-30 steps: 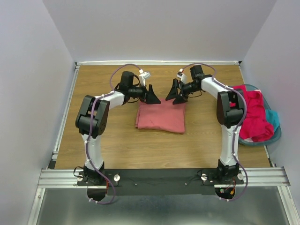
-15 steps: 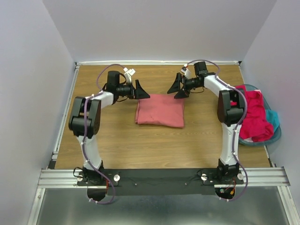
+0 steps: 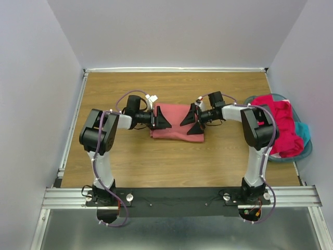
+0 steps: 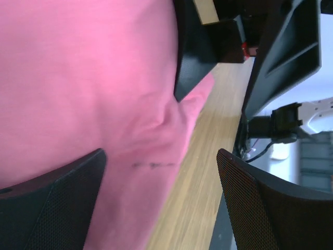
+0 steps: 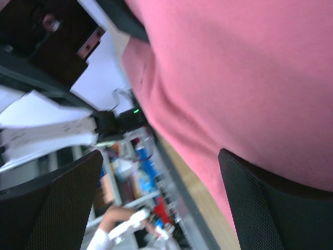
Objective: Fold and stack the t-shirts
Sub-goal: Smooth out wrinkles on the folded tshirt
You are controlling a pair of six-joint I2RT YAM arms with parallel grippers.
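Folding work looks partly done on the wood-grain worktop point(image 3: 156, 166): the salmon-pink t-shirt point(image 3: 174, 134) lies at its middle as a flat, layered rectangle, while the magenta-red t-shirt point(image 3: 283, 127) and the teal t-shirt point(image 3: 303, 133) sit crumpled in the round teal basket point(image 3: 291, 158) at the right edge, unfolded and not yet stacked. The left gripper point(image 3: 165, 121) and the right gripper point(image 3: 188, 122) face each other low over the pink cloth, each with its jaws spread wide and nothing clasped between them (whether the fingertips actually press the fabric cannot be told). Up close, the shirt reads as soft matte knit, mostly smooth, with one puckered crease point(image 4: 158, 122) and a faint dark line of marks point(image 4: 153, 165) near its edge. The black finger pads point(image 4: 57, 208) show a fine perforated mesh texture. By this view, two shirts remain to fold and the pile remains to be built.
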